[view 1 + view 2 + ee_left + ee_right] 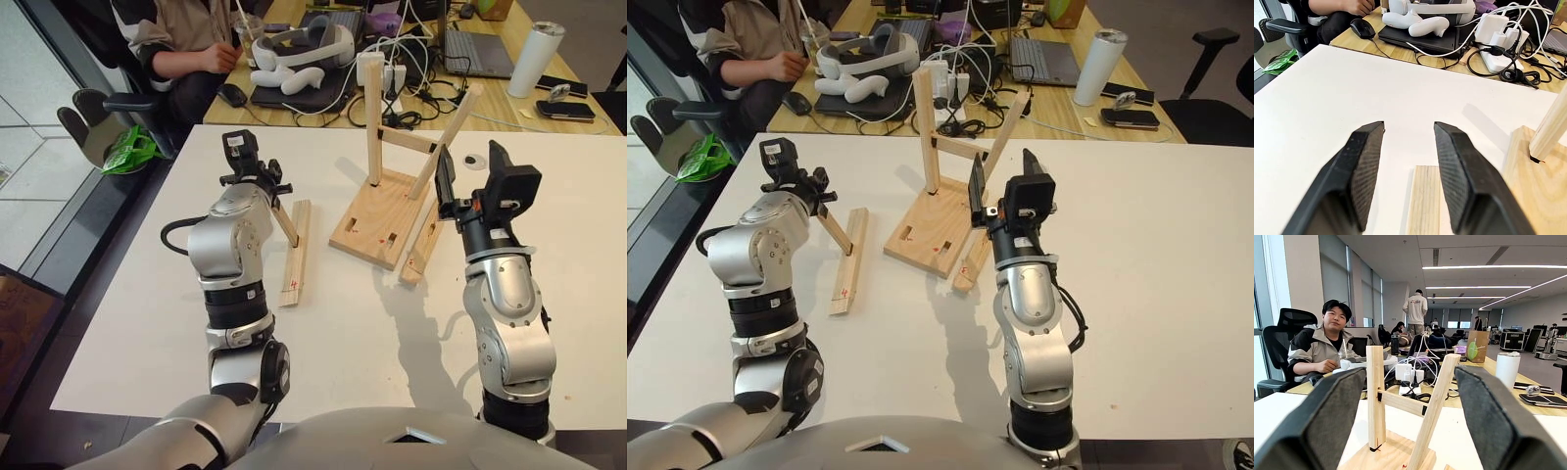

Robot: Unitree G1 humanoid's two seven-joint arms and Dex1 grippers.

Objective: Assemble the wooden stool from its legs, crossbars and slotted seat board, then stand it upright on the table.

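The slotted seat board (pixel 377 220) lies flat on the white table (pixel 558 264), with two legs (pixel 374 127) standing in its slots, joined by a crossbar (pixel 409 140). Another leg (pixel 296 253) lies just left of the board, and one (pixel 423 250) lies against its right edge. Small red handwritten marks (pixel 291 285) show on the wood (too small to read). The left gripper (pixel 1409 128) hangs with jaws spread over the left leg's end. The right gripper (pixel 472 166), jaws wide apart, faces the upright legs.

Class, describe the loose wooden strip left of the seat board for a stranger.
On the white table, find the seat board holding two upright legs. The strip lies flat to its left, clear of the board, red mark at its near end; the other loose strip lies on the right.
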